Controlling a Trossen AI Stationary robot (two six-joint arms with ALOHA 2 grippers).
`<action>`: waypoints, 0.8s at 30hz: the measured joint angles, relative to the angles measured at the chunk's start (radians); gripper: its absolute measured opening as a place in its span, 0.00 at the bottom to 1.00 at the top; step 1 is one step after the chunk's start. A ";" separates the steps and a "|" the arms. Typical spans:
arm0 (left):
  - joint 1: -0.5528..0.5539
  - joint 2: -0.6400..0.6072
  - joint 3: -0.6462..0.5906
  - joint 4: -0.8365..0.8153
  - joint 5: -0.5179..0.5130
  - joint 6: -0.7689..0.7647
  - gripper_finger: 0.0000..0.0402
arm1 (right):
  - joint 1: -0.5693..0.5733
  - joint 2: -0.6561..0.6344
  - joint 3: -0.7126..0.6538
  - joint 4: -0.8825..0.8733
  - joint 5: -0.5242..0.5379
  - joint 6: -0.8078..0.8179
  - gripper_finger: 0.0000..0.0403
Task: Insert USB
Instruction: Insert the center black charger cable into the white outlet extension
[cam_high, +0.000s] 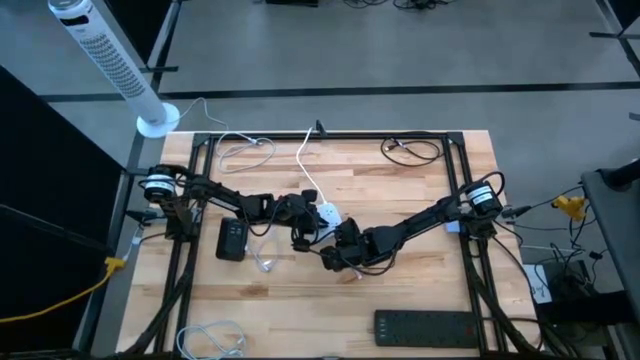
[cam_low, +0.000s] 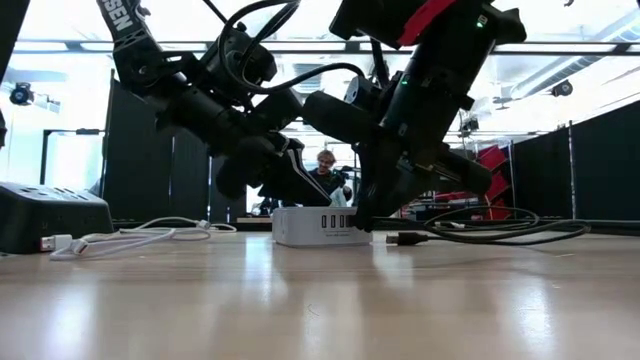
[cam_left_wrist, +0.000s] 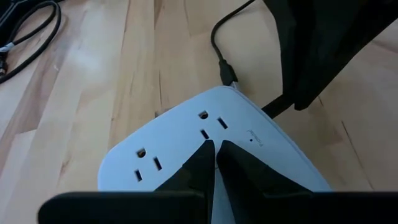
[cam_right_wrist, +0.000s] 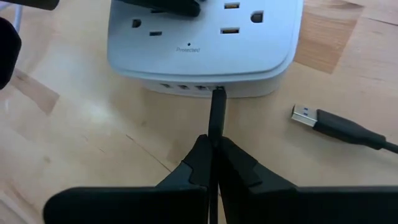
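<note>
A white power hub (cam_high: 328, 212) lies flat at the table's middle, with outlets on its top face (cam_left_wrist: 149, 149) and a row of USB ports in its near side (cam_low: 335, 222). My left gripper (cam_left_wrist: 214, 144) is shut, its tips on the hub's top. My right gripper (cam_right_wrist: 213, 142) is shut on a black USB plug (cam_right_wrist: 217, 112) just in front of the hub's port row. In the low view the right gripper (cam_low: 372, 212) stands at the hub's right end. My left gripper presses its shut fingertips (cam_left_wrist: 205, 155) down on the hub's top face between the outlets, slanting down from the table's left. The hub lies flat on the table. My right gripper pinches the black USB plug's rear part (cam_right_wrist: 215, 134) between both fingers, which lie along it. The plug points level at the hub, and its front tip (cam_right_wrist: 218, 93) is at the rightmost USB port. How far in it sits I cannot tell.
A second black USB plug (cam_right_wrist: 305, 115) lies loose on the wood right of the hub. A black box (cam_high: 232, 240) sits to the left, a black power strip (cam_high: 435, 325) at the near edge, and white cables (cam_high: 215, 338) near left. A person (cam_low: 325, 170) sits beyond the table.
</note>
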 joint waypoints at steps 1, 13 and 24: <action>0.000 0.000 0.000 0.000 0.001 0.000 0.06 | -0.001 0.000 0.000 0.001 0.002 0.000 0.00; -0.003 0.000 -0.001 0.000 0.018 -0.002 0.06 | -0.009 0.002 0.000 0.007 0.021 -0.027 0.00; -0.005 0.000 -0.001 0.000 0.026 0.000 0.06 | 0.014 -0.030 0.004 0.016 0.019 -0.137 0.38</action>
